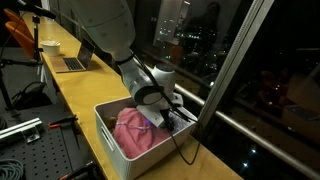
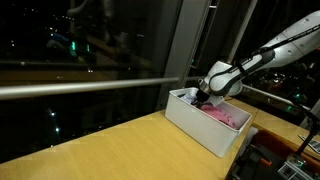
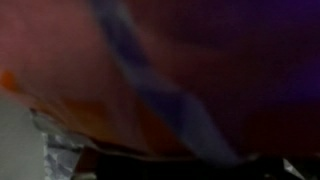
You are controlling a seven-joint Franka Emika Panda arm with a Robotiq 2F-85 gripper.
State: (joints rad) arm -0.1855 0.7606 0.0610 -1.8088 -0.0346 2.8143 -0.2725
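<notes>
- One pincer point(image 1: 164, 117) on my feed, nose-down inside a white bin point(image 1: 105, 133). Its fingertips sit below the rim, jaws apart and closing, so I can't tell if anything is pinched.
- Wrist view is a point-blank blur. Pink cloth point(image 3: 60, 70) fills most of it, a bluish stripe point(image 3: 150, 90) cuts across diagonally, and there's a pale patch at the lower-left corner. No fingers readable there.
- In an exterior view the pink cloth point(image 1: 132, 130) lies bunched in the bin, right under and up against the pincer. From the opposite angle the cloth point(image 2: 228, 115) is heaped up near the bin's rim, beside the pincer point(image 2: 203, 98).
- Bin walls point(image 2: 195, 125) close round the pincer. It sits at the window-side end, near a corner.
- Wooden counter point(image 1: 75, 85) carries the bin below the pincer and runs along the glass in both exterior views point(image 2: 110, 145).
- Window point(image 1: 200, 40) stands just behind the pincer, dark, with city lights showing through. A metal rail point(image 2: 80, 88) runs along the glass.
- Perforated metal board point(image 1: 30, 150) sits off the counter edge, on the side away from the glass, lower than the pincer.
- Open laptop point(image 1: 75, 60) is well apart from the pincer, down the counter.
- White cup point(image 1: 50, 46) stands beyond the laptop.
- Orange chair point(image 1: 15, 35) is farthest out, past the cup.
</notes>
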